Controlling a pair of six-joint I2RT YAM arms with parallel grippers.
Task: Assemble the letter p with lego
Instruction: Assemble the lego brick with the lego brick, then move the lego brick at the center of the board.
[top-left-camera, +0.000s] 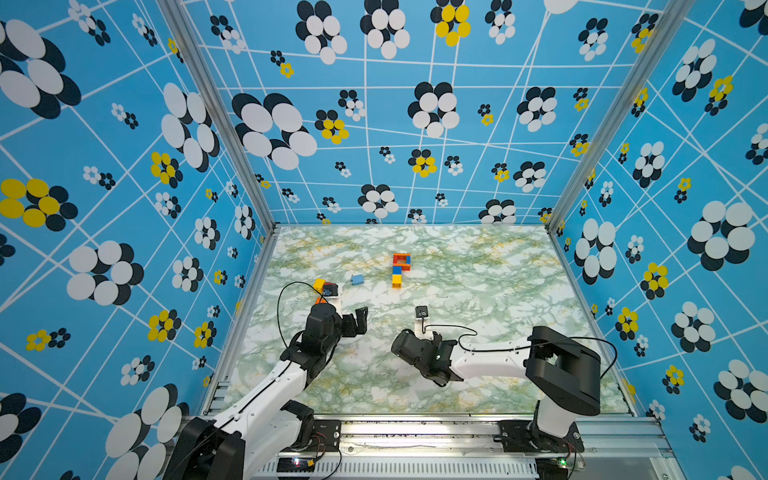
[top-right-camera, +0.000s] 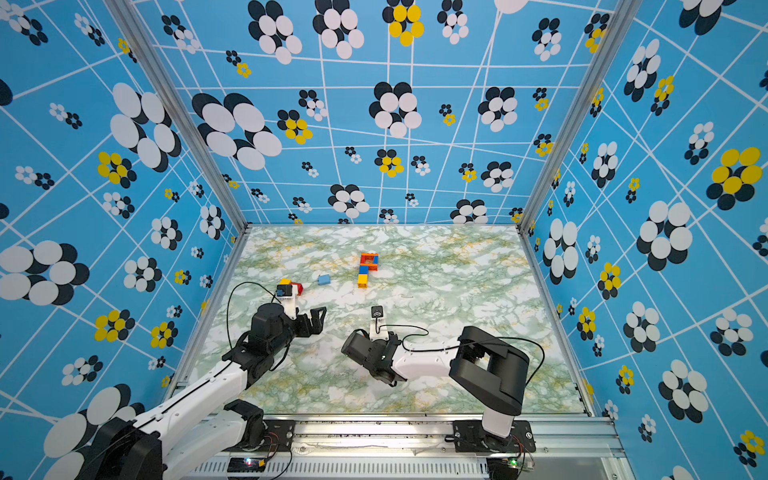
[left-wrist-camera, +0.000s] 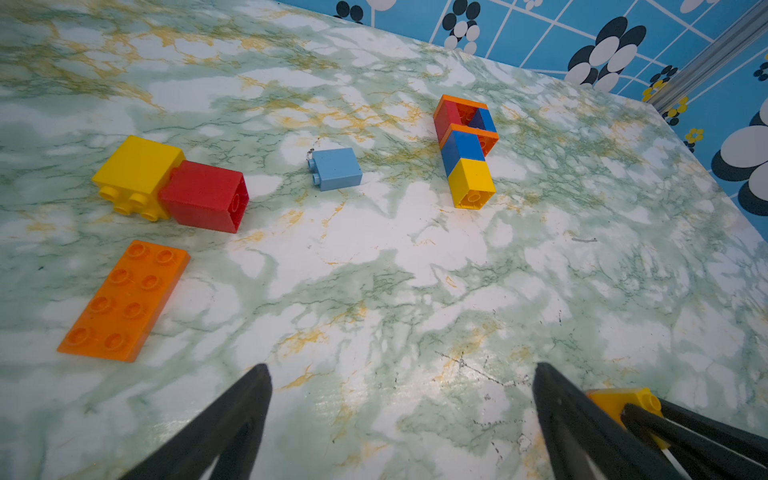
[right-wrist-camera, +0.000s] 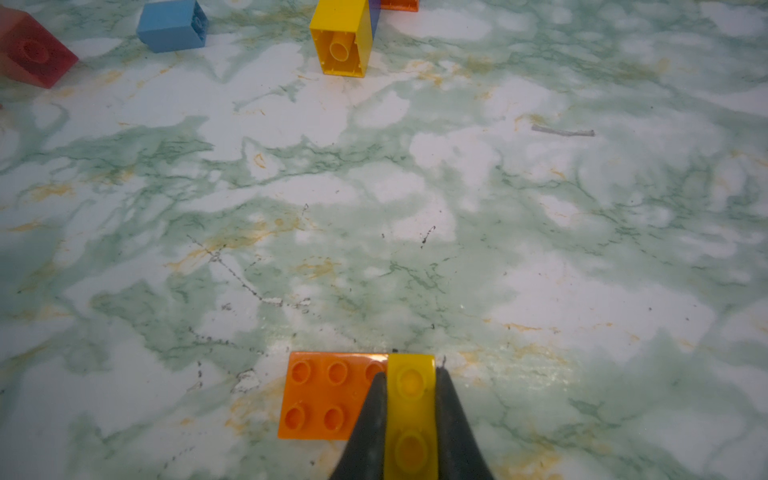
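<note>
R jaws pinch yellow brick (right-wrist-camera: 410, 409), seemingly stacked on orange plate (right-wrist-camera: 324, 399); L jaws spread, empty. P build (top-left-camera: 401, 268) lies mid-worktop (top-left-camera: 498, 291), well apart. Step looks like transport; next you set it down on the open worktop.

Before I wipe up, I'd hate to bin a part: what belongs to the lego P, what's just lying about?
Job: P-shaped assembly; pale blue brick; square yellow brick; red brick; long orange plate; narrow yellow brick in right gripper; short orange plate against it.
Lying about: grey scrap.
</note>
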